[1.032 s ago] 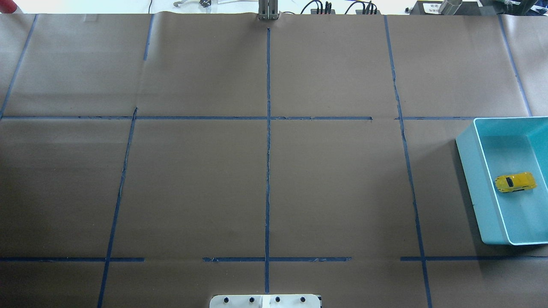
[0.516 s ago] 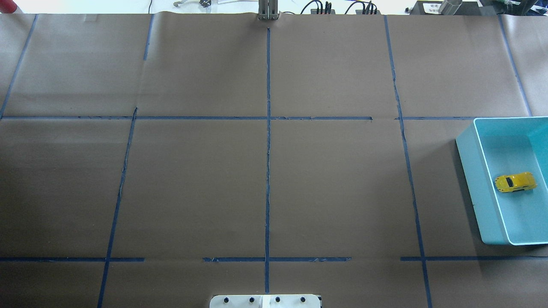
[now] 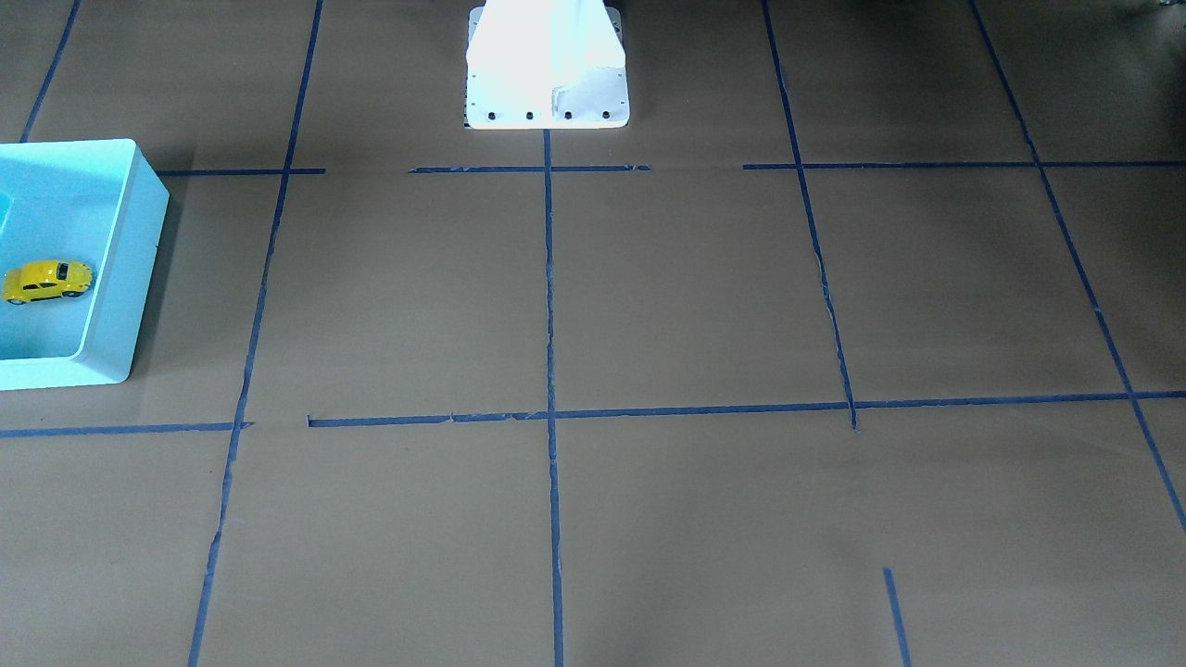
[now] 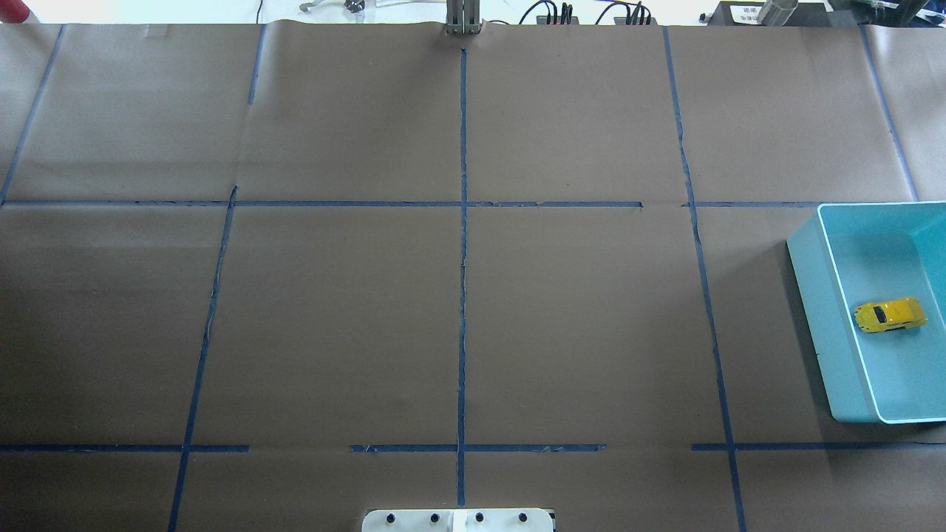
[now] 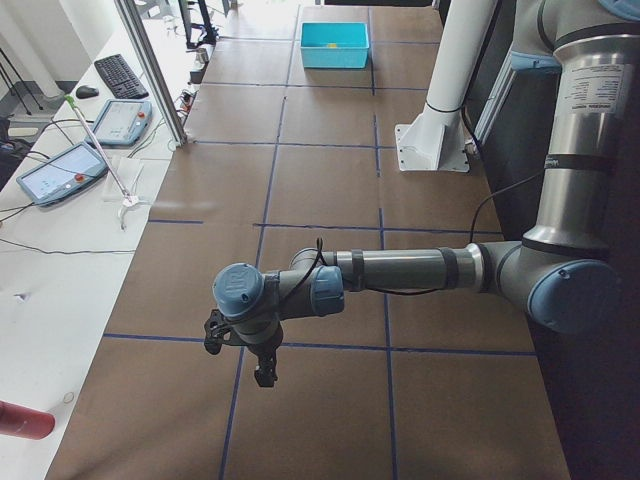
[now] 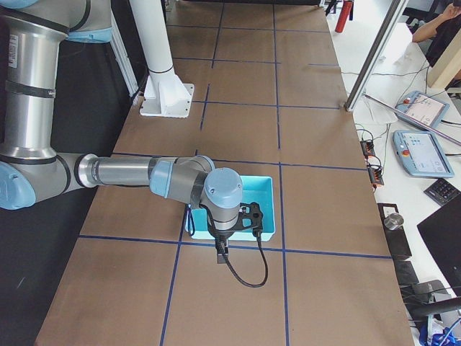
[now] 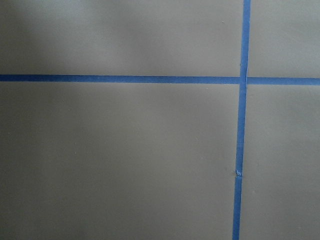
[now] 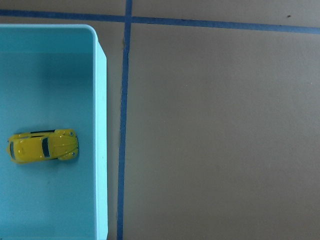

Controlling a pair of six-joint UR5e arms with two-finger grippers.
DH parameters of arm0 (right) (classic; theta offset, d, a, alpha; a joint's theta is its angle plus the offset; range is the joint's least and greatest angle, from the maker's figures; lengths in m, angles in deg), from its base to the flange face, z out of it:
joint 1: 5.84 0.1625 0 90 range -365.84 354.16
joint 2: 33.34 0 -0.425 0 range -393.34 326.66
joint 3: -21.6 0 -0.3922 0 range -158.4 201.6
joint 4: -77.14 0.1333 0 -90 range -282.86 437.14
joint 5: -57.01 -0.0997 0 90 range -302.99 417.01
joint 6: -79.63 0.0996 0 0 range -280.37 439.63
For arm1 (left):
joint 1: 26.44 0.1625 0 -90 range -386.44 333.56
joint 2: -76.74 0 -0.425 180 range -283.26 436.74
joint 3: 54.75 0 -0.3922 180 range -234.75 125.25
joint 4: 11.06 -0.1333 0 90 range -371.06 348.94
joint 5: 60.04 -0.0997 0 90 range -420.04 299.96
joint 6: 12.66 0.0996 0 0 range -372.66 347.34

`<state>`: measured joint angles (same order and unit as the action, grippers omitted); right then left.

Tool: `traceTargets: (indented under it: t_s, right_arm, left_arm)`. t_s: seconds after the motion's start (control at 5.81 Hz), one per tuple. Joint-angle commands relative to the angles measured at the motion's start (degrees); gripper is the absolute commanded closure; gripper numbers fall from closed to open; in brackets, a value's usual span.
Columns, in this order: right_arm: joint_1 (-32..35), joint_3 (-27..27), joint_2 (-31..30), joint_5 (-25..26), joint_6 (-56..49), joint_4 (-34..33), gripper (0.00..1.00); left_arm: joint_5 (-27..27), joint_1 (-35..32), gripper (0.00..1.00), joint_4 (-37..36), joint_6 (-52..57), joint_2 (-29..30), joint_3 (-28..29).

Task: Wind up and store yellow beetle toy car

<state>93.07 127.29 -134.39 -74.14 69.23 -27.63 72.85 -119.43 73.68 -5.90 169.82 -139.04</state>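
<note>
The yellow beetle toy car (image 4: pixel 890 314) lies inside the turquoise bin (image 4: pixel 813 295) at the table's right edge, on its wheels on the bin floor. It also shows in the front-facing view (image 3: pixel 46 281) and the right wrist view (image 8: pixel 42 146). My right gripper (image 6: pixel 221 239) hangs high over bare table beside the bin, clear of the car. My left gripper (image 5: pixel 240 355) hangs over bare table at the far left end. Both show only in the side views, and both are open. Neither holds the car.
Brown paper with blue tape lines (image 4: pixel 463 295) covers the table. The white robot base (image 3: pixel 547 65) stands at the table's robot-side edge. Tablets and cables (image 5: pixel 60 170) lie beyond the far edge. The bin (image 5: pixel 335 45) is the only container.
</note>
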Motion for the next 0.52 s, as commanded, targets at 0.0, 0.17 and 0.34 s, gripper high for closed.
traceTargets:
  t_s: [0.0,0.17,0.34]
  right_arm:
    - [0.0,-0.3,0.2,0.1,11.7,1.2,0.00]
    - [-2.6,-2.7,0.2,0.2,11.5,6.6,0.00]
    - [-3.5,-2.9,-0.4,0.4,11.5,10.3,0.00]
  left_arm:
    - [0.0,0.0,0.00,0.0,0.0,0.0,0.0]
    - [0.1,0.0,0.00,0.0,0.0,0.0,0.0]
    - [0.1,0.0,0.00,0.0,0.0,0.0,0.0]
